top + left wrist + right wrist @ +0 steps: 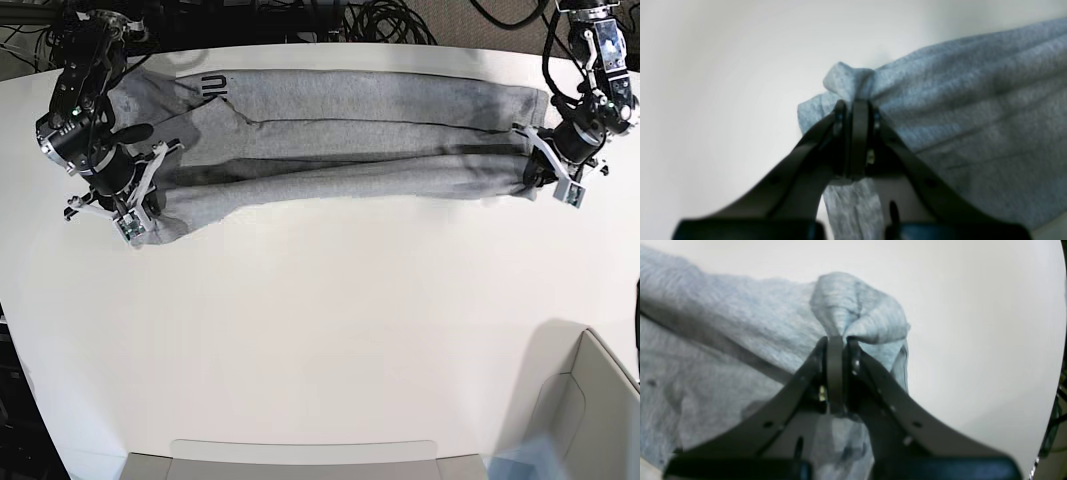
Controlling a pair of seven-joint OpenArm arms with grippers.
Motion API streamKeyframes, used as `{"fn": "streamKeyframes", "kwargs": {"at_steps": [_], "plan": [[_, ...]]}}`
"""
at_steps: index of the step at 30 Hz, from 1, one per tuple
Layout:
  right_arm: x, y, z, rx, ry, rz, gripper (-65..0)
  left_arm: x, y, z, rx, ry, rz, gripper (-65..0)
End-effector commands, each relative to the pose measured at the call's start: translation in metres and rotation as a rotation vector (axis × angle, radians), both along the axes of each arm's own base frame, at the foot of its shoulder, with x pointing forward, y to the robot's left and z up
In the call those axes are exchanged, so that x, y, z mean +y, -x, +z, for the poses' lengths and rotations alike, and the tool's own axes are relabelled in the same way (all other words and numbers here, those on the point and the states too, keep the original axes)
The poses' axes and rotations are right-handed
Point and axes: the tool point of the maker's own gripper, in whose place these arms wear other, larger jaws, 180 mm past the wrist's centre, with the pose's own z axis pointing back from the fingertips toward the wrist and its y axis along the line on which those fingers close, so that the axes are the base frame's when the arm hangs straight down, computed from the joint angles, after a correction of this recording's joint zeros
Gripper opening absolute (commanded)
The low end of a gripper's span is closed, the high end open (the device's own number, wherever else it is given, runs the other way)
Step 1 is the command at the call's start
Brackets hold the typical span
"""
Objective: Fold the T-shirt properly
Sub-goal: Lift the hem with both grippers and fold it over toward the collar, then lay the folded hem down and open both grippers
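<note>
The heather-grey T-shirt is stretched in a long band across the far part of the white table. A bit of black lettering shows near its far left. My left gripper is shut on the shirt's left end; in the left wrist view a bunched corner of cloth sticks out past the fingertips. My right gripper is shut on the shirt's right end; the right wrist view shows a bunched fold pinched between the fingers.
The white table stretches bare towards the near side. A pale bin or tray edge lies at the near edge, another at the near right corner. Cables run behind the table's far edge.
</note>
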Motion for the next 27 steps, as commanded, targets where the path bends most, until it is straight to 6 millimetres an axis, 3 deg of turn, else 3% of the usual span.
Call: {"fn": "streamKeyframes", "kwargs": {"at_steps": [1,6,11,14,19,27], "plan": [[-0.004,-0.002,0.011,-0.037,0.014,0.000,-65.0,0.003,-0.005,0.015,-0.046,-0.018,-0.012,-65.0],[-0.006,0.023,-0.009,0.039,0.030,0.022,-65.0,-0.002,0.007,0.012,-0.027,-0.023,-0.026,-65.0],[-0.031,0.050,-0.024,0.103,0.043,-0.062,-65.0,-0.003,0.012,0.008,-0.013,-0.019,-0.026,-65.0],[-0.034,0.066,-0.034,0.147,0.048,-0.071,-65.0,-0.002,0.021,0.002,0.013,-0.019,-0.025,-65.0],[-0.032,0.073,-0.041,0.171,0.043,-0.065,-65.0,-0.006,0.025,-0.001,0.025,-0.014,-0.032,-65.0],[-0.035,0.076,-0.051,0.205,0.035,-0.076,-65.0,-0.002,0.050,-0.013,0.089,-0.018,-0.024,-65.0]]}}
